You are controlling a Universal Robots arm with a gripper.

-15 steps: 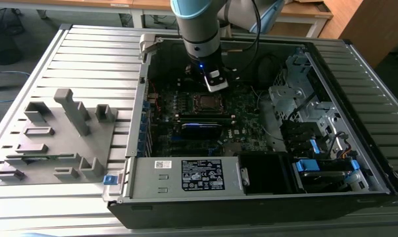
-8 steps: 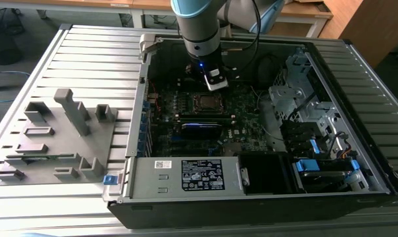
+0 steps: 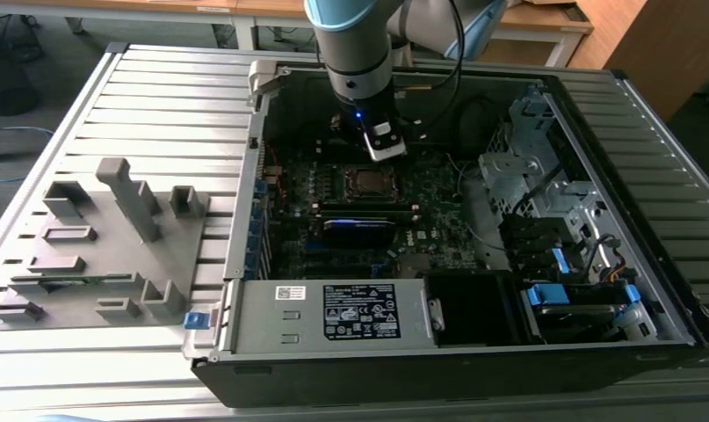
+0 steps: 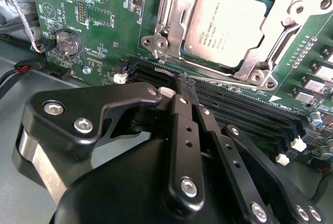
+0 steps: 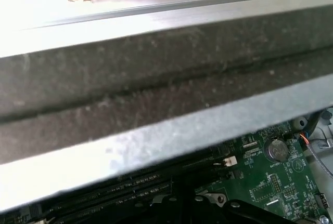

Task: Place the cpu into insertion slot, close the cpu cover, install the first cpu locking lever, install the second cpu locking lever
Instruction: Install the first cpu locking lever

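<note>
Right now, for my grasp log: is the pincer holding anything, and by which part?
Nothing is held. The pincer is shut and empty; the cpu lies apart from it, under the cpu cover.

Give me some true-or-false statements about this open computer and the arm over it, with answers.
1. The silver chip lies on the green board, framed by a metal cover. True.
2. The end effector is holding the chip. False: it is shut and holds nothing, near the long black slots.
3. A round coin battery sits on the board. True.
4. The grey block stands at the exterior view's right of the computer case. False: it stands at its left.
</note>
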